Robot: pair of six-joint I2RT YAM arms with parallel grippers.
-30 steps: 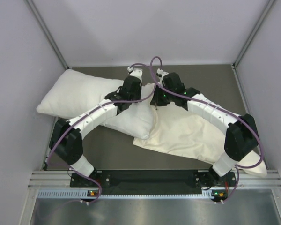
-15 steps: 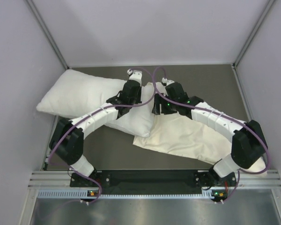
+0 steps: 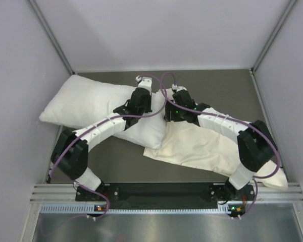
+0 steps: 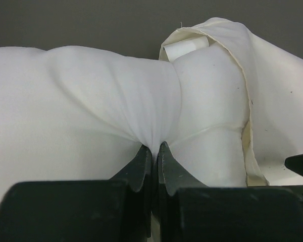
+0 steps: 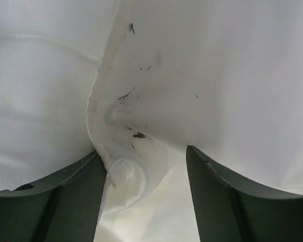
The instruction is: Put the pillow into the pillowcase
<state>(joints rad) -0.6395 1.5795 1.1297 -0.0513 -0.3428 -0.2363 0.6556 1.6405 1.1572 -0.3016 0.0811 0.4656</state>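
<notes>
Here, treat pillow (image 3: 91,103) as soft and light, lying left, corner-first in pillowcase (image 3: 207,146) mouth. Note left claw (image 4: 154,151) pinched shut on pillow fabric. Take limp pillowcase hem with right claw (image 5: 144,166), open and empty astride it.

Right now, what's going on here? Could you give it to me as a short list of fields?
Pillowcase: limp and wrinkled, lying on the right side of the dark table
Pillow: to its left, mostly uncovered, one corner capped by the pillowcase's mouth
Left gripper: shut, pinching pillow fabric
Right gripper: open, straddling the pillowcase's rolled hem
Job: barely begun
</notes>
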